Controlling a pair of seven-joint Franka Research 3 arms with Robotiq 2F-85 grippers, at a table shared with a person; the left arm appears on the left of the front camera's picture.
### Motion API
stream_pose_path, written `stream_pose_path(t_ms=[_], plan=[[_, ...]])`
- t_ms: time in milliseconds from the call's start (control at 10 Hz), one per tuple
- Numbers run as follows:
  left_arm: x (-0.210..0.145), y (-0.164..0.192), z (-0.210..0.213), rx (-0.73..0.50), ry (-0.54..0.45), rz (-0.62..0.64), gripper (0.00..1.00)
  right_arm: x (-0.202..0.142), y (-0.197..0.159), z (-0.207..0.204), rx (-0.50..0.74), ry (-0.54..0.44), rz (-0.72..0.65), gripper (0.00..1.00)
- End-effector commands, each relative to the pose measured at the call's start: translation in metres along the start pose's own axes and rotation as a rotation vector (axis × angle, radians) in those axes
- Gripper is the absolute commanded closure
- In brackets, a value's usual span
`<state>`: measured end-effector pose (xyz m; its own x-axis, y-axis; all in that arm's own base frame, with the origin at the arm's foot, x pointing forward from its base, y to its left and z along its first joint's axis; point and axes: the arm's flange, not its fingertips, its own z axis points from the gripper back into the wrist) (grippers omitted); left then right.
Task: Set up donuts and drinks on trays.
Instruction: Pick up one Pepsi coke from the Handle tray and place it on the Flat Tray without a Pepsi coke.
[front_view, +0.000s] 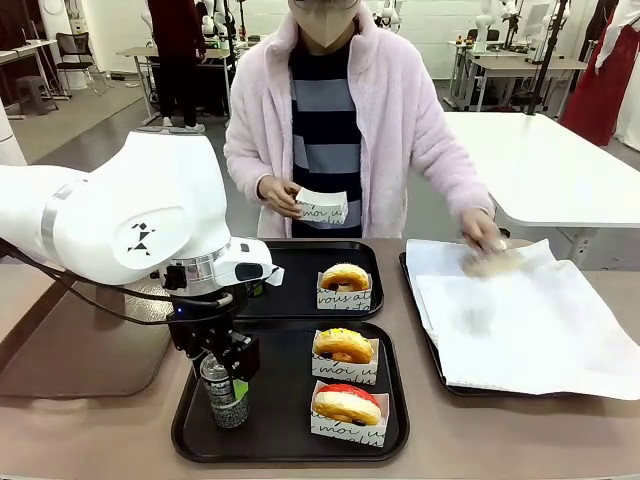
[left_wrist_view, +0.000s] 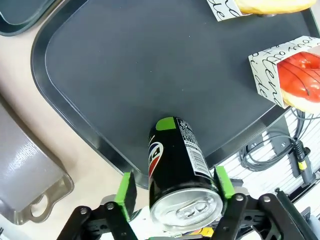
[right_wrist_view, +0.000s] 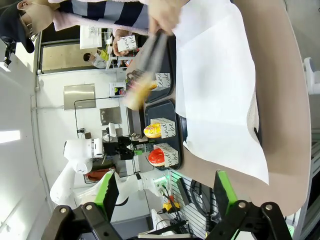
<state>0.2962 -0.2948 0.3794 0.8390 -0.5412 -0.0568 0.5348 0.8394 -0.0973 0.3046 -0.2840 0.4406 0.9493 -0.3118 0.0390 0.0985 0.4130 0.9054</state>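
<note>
My left gripper straddles a black and green Pepsi can that stands upright on the near black tray, at its left edge. In the left wrist view the can sits between the green pads with a narrow gap at the left pad, and the jaws stand almost fully open. This tray also carries a yellow-iced donut and a red-iced donut, each in a sleeve. The far black tray holds one donut. My right gripper hangs open and empty above the table.
The person holds an empty paper sleeve in one hand. The other hand works tongs, blurred, over the white-paper-lined tray on the right. A glossy brown tray lies at the left, close to my left arm.
</note>
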Motion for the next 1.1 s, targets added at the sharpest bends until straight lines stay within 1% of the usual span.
stream_pose_path(t_ms=[0,100,600,800,1000], plan=[[-0.002,-0.001,-0.003,0.015,-0.026,-0.005,0.02,0.0,0.0,0.0,0.016,-0.005,0.011,0.0],[-0.002,-0.001,-0.001,0.011,-0.026,-0.003,0.0,0.0,0.0,0.0,0.016,-0.005,0.011,0.0],[-0.007,-0.005,0.009,-0.022,-0.02,-0.016,0.0,0.0,0.0,0.0,0.016,-0.005,0.011,0.0],[-0.025,-0.02,0.046,-0.031,-0.054,-0.046,0.0,0.0,0.0,0.0,0.016,-0.005,0.011,0.0],[-0.047,-0.034,0.07,-0.028,-0.051,-0.085,0.0,0.0,0.0,0.0,0.016,-0.005,0.011,0.0]])
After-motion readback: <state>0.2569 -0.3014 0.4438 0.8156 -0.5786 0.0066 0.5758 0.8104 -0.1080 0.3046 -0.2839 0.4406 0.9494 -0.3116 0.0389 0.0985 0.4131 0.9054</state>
